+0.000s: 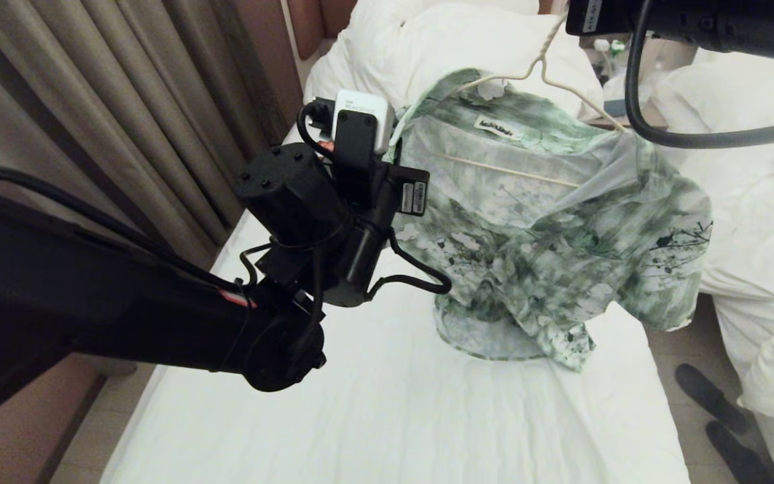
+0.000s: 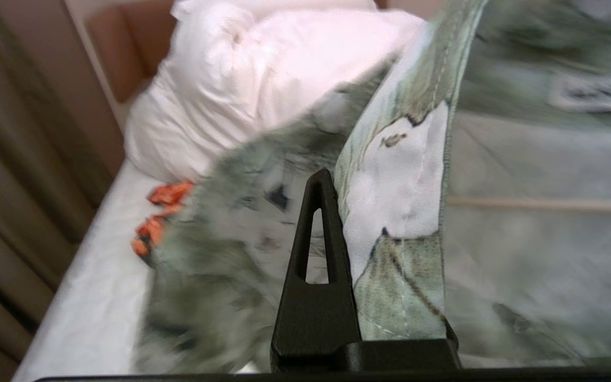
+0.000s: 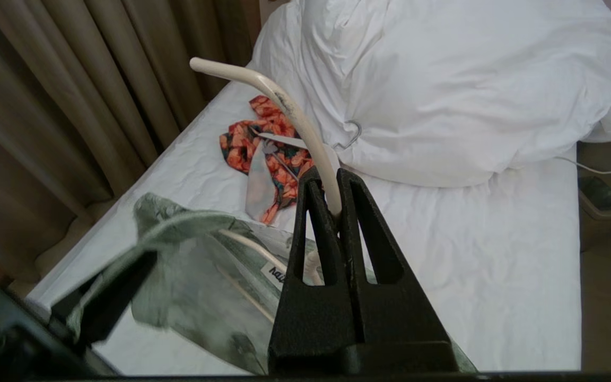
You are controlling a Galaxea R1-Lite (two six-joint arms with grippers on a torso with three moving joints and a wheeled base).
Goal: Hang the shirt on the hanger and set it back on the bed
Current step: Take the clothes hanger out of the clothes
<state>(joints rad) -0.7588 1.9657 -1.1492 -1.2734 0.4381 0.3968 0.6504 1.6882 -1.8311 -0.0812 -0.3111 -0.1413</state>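
Head view: left pincer (image 2: pixel 390 223) clamps the shirt (image 1: pixel 548 249) placket at nine o'clock; right pincer (image 3: pixel 334 209) pinches the hanger (image 3: pixel 289 111) hook, and a tug could slip the shoulder off.

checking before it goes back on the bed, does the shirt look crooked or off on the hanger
Yes. The shirt hangs lopsided: the hanger wire pokes out bare on one side and its lower bar shows through the open front. The left gripper pinches that front edge; the right gripper holds the hook.

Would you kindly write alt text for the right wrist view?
The right gripper is shut on the hook of the cream hanger, holding it above the bed. The green-and-white shirt hangs below; an orange floral garment lies by the bunched duvet.
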